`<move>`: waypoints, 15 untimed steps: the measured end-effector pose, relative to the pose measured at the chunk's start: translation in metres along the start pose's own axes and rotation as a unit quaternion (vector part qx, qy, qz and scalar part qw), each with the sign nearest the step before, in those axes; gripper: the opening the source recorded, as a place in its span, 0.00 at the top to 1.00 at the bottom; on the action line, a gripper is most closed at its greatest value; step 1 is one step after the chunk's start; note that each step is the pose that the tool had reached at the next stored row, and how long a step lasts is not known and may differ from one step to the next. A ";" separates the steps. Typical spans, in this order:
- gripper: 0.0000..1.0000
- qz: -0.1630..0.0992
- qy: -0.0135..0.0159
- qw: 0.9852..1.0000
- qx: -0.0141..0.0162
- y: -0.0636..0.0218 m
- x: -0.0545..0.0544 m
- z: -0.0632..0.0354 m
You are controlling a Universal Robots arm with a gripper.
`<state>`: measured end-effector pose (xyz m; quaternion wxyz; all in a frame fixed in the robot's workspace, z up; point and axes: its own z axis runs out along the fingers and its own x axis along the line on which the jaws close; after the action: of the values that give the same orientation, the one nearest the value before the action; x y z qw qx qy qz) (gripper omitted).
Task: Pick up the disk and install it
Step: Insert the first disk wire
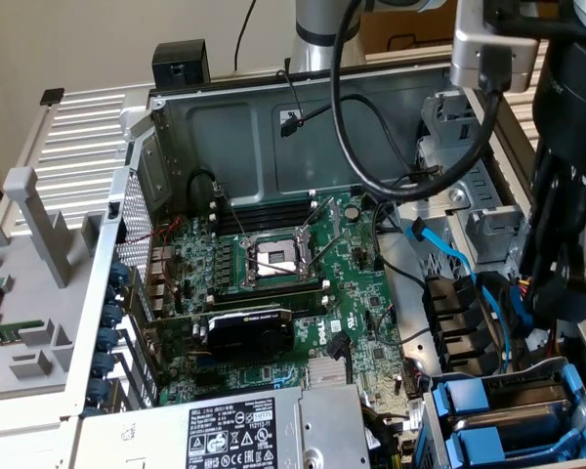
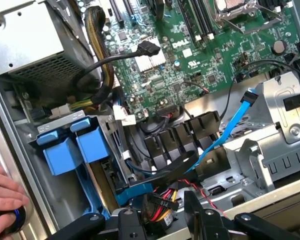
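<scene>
My pincer stands with its fingers apart, gripping nothing. It hangs low inside the open case, right over a knot of red, yellow and black power leads. The disk, going by its bright blue frame, sits off to one side in the drive cage, next to the power supply. Two blue frames lie there side by side, and I cannot say for sure which one is mine.

The leads are my first worry. They lie so close beneath my fingers that I cannot tell whether one already runs between them. If I closed or dropped here, I could pinch a wire or pull its plug loose.

The blue data cable loops up through the same gap. A sideways sweep toward the cage could hook it and drag it along.

A person's hand rests at the edge of the case, just beyond the blue frames. A fast or overshooting move that way could strike it.

The motherboard lies bare beside all this. A disk gripped off-centre by its plastic frame could tilt and slip, landing on the parts below or jamming crooked in the cage rails.
</scene>
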<state>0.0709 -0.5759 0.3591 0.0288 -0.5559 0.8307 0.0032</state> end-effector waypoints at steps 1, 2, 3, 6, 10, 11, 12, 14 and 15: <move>0.55 0.003 0.000 1.000 0.000 0.0000 0.000 0.0000; 0.55 0.008 0.000 1.000 0.000 -0.0001 0.000 0.0000; 0.55 0.014 0.000 1.000 0.001 -0.0001 0.000 0.0000; 0.55 0.036 0.001 0.999 0.002 -0.0001 0.000 0.0000; 0.55 0.067 0.002 0.998 0.003 -0.0001 0.000 0.0000; 0.55 0.072 0.002 0.997 0.004 -0.0001 0.000 0.0000; 0.55 0.076 0.002 0.997 0.004 0.0000 0.000 0.0000; 0.55 0.084 0.002 0.996 0.004 0.0001 0.000 0.0000; 0.55 0.088 0.002 0.996 0.005 0.0003 0.000 0.0000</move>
<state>0.0705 -0.5759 0.3591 0.0290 -0.4801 0.8767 0.0007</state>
